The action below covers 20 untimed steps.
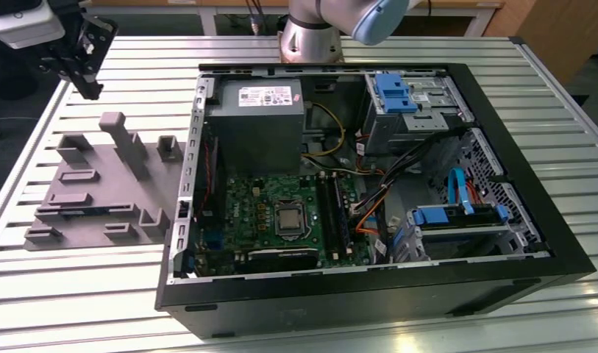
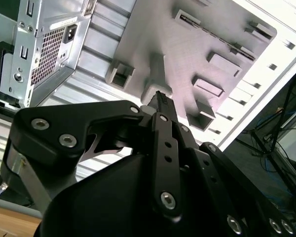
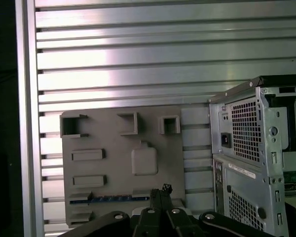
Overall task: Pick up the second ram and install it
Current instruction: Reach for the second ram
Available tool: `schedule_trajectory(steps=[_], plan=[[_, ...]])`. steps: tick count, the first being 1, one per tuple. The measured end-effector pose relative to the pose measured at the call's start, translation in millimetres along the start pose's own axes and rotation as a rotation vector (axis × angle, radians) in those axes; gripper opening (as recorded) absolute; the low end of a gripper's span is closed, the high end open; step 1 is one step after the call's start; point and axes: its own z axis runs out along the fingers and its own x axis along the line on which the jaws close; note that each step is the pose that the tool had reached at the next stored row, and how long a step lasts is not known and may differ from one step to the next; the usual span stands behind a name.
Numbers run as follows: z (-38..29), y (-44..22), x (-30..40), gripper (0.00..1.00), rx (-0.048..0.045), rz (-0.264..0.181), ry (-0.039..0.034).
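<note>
Up at the far corner on the exterior view's left, the black metal gripper [image 1: 90, 90] is hanging above the table [image 1: 83, 294], well apart from the open computer case [image 1: 377, 294]. Its two slim, flat fingers [image 3: 157, 197] are pressing together tip to tip, with nothing between them; both wrist views are showing the angular, bolted linkages behind them, matte and dark.

The second ram [image 3: 111, 198] is lying in a narrow slot of the gray fixture plate [image 3: 113, 148], a long thin blue strip with a row of dark chips along it. In the first wrist view the clenched fingertips are hovering just beside one end of that strip, though whether they are touching it I cannot tell. In the exterior view the stick [image 1: 78, 212] is showing as a dark sliver near the plate's near edge.

The plate is looking like dull molded plastic, smooth, with raised rectangular pockets, open-sided brackets and one taller post [image 1: 122, 140]. It is resting on the ribbed, shiny aluminium slats of the table. The case is sitting beside it, black-framed, its perforated steel rear panel [image 3: 246, 148] facing the plate, with a green motherboard [image 1: 269, 198] inside.
</note>
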Motion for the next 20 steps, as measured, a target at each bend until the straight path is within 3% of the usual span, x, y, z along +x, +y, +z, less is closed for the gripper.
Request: schedule_trajectory(steps=[7, 16, 20], plan=[[0.5, -15.1, 5.5, 0.11, 0.0001, 0.000, 0.0000], [2.0, -30.0, 14.5, 0.11, 0.0000, 0.000, 0.0001], [3.0, -35.6, 24.1, 0.11, 0.0002, 0.000, 0.0000]])
